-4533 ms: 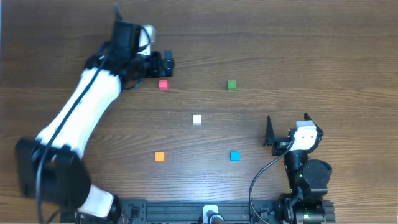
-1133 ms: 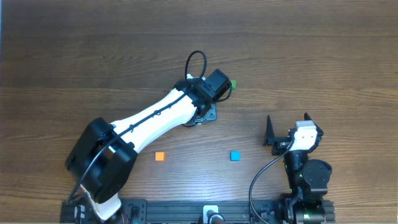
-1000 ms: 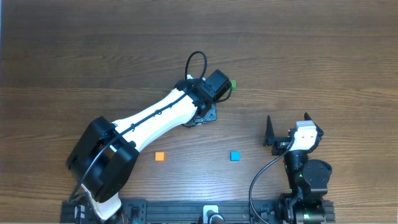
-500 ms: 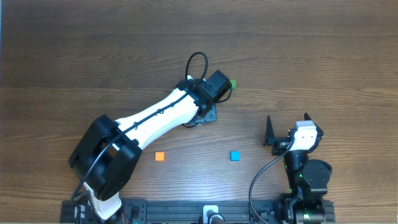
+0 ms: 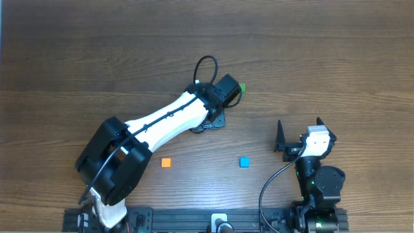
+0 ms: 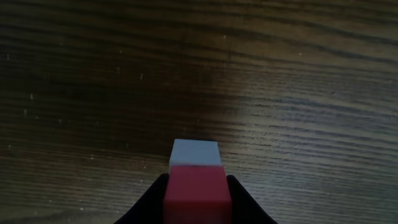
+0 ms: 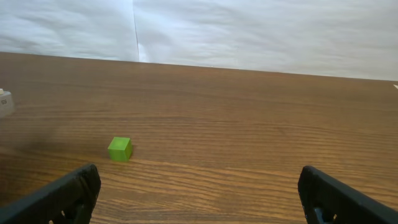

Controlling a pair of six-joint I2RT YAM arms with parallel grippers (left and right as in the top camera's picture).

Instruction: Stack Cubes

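Having swung in from the far left, the left gripper (image 6: 196,208) is clamping the red cube (image 6: 196,190) right over the white cube (image 6: 195,152), with the green cube (image 7: 120,149) sitting near. The right gripper (image 5: 299,133) is resting wide open; the orange cube (image 5: 166,162) and blue cube (image 5: 244,162) are lying apart on the table (image 5: 323,52).

Setting was a robotics lab bench. Evidence: left arm (image 5: 162,120) and right arm (image 5: 315,169) stood on a black rail (image 5: 174,213) along the edge of a wood-grain table (image 5: 336,52). A plain white sheet (image 7: 261,31) hung as backdrop behind the table's far side.
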